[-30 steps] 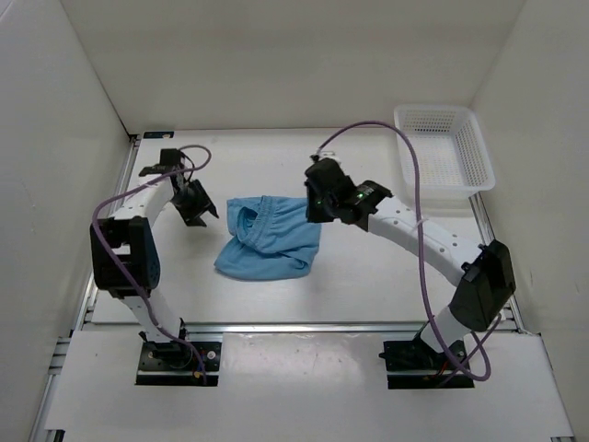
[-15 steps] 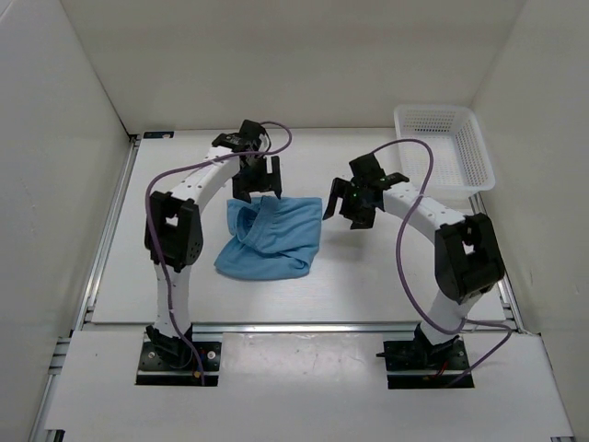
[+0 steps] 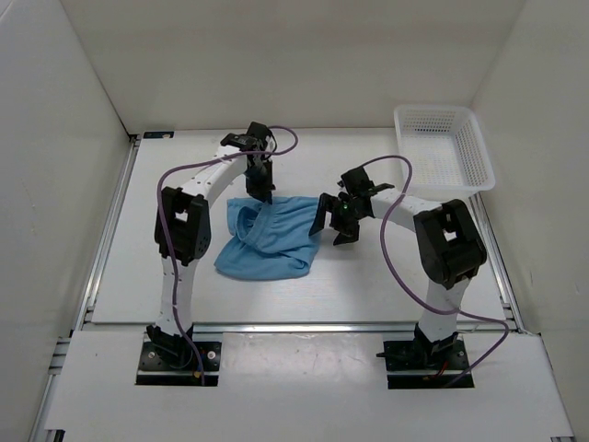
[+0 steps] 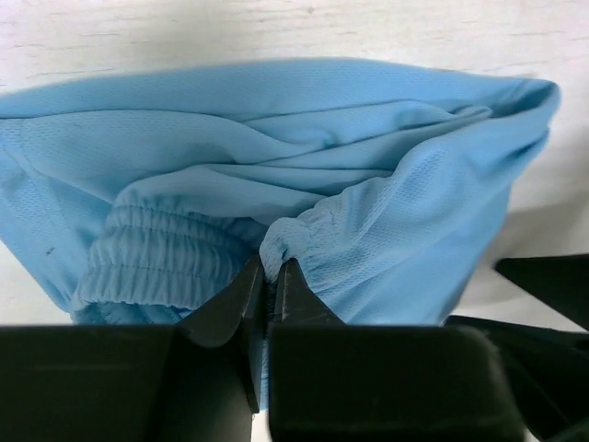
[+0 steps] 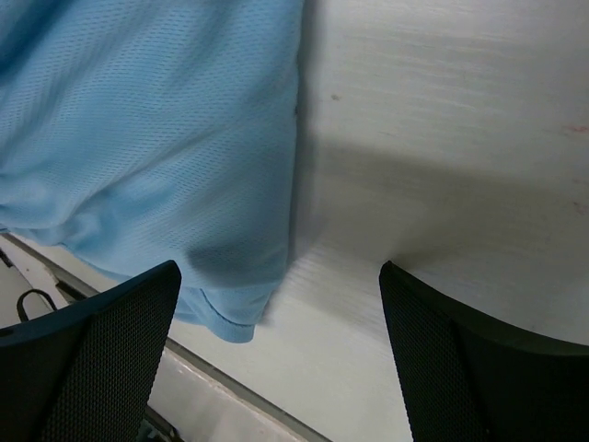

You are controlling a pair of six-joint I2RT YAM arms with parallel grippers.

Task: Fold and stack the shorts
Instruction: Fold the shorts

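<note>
The light blue shorts (image 3: 271, 238) lie crumpled on the table (image 3: 386, 276), well to the left of the white basket (image 3: 444, 147). The left gripper (image 4: 273, 276) pinches their gathered waistband (image 4: 156, 262). The right gripper (image 3: 333, 221), with fingers spread wide, hangs between shorts and basket, just beside the cloth.

On my feed the light blue soft fabric shorts (image 3: 271, 235) read as one even sky blue. Up close the cloth shows a fine mesh of tiny holes, and the gathered waistband (image 4: 152, 253) is the same blue, ribbed in close lines. The left pincer (image 4: 270, 281) is plain matt black. The right pincer (image 5: 278, 276) is black too, its pads (image 5: 101, 359) covered in a fine dotted grid. The desk (image 3: 368, 276) is white with faint grey streaks. The plastic lattice basket (image 3: 444, 152) is white. I see white arms (image 3: 207, 175) with black joints, and their cables (image 3: 385, 230) are purple.
</note>
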